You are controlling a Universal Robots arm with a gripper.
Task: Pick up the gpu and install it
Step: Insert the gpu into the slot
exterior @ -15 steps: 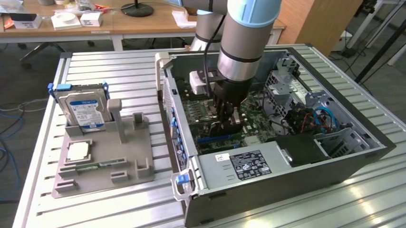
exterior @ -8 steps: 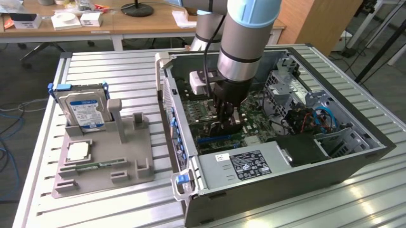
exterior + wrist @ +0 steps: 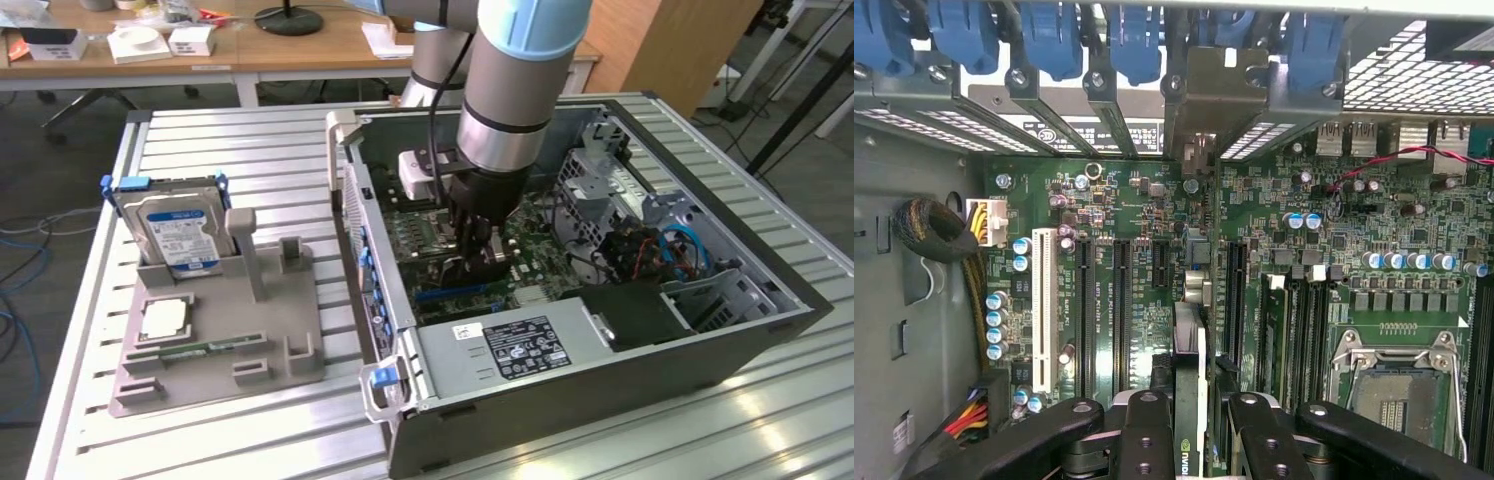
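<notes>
While the arm reaches down into the open computer case [image 3: 747,320], the gripper [image 3: 477,258] is clamped on the gpu [image 3: 1192,365], with a black finger [image 3: 1144,430] pressed to each side of the slim card. Seen from the wrist, the gpu stands edge-on over the green motherboard [image 3: 1104,190], lined up among the long black expansion slots [image 3: 1122,300]. Its grey metal end bracket [image 3: 1219,95] sits at the case's rear wall among the blue slot latches [image 3: 1134,40]. Whether its edge is fully down in a slot I cannot tell. In the exterior view the gripper is near the case's centre, with the power supply [image 3: 534,345] at six o'clock from it. At nine o'clock from the case, a grey fixture [image 3: 274,330] on the slatted bench [image 3: 254,150] holds an upright hard drive [image 3: 171,228] and a green memory stick [image 3: 200,350].
</notes>
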